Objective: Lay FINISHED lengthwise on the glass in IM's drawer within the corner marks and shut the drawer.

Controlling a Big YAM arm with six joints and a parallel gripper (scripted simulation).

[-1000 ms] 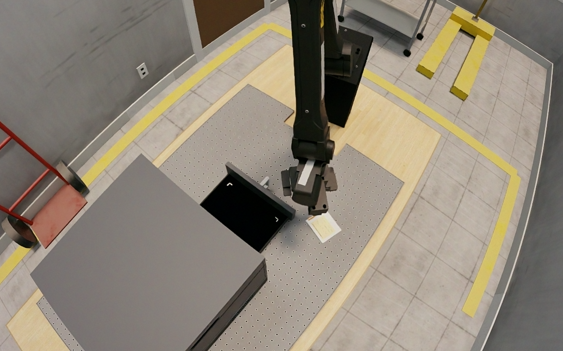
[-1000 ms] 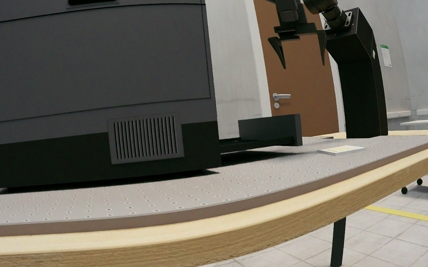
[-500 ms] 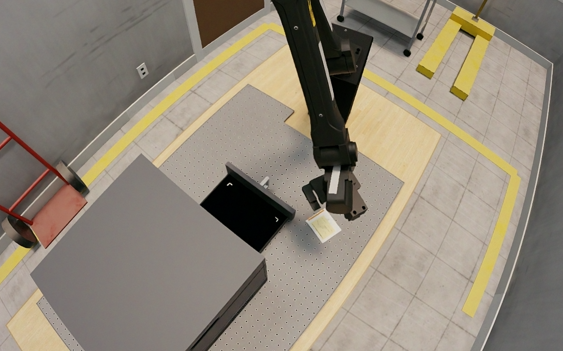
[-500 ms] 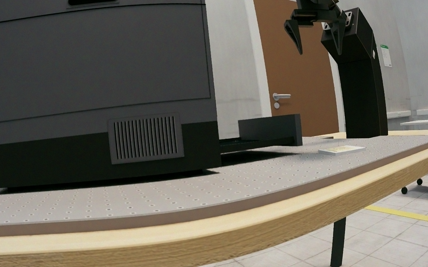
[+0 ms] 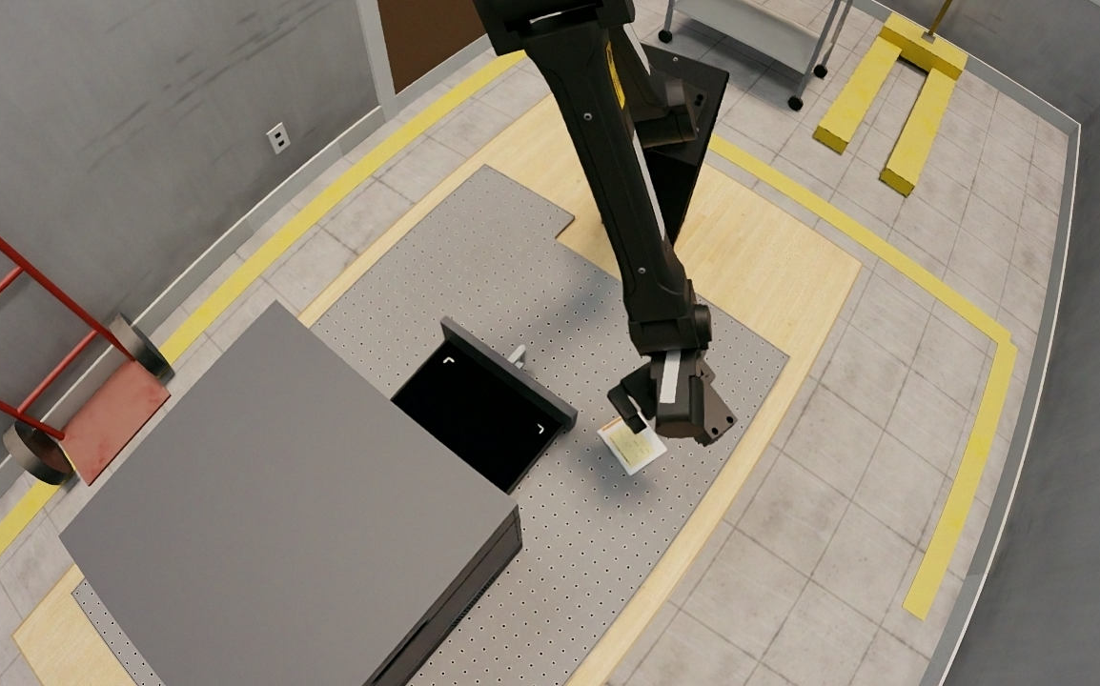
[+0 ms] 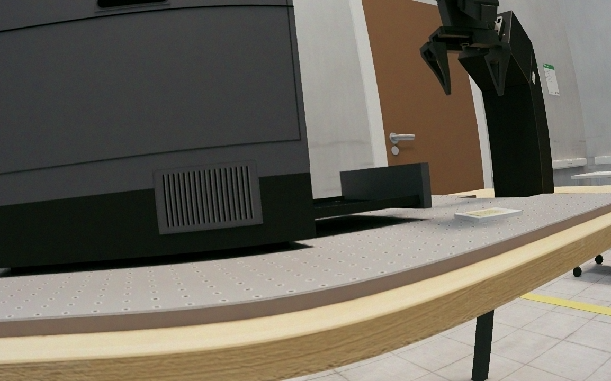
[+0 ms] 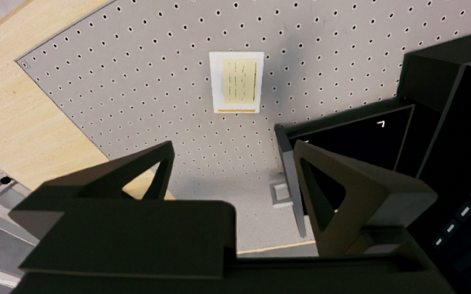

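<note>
Grey perforated breadboard (image 5: 537,255) atop wooden desk (image 5: 759,247); brown door (image 6: 416,94) behind; red hand truck (image 5: 68,375) against wall; wheeled cart (image 5: 750,33).
</note>
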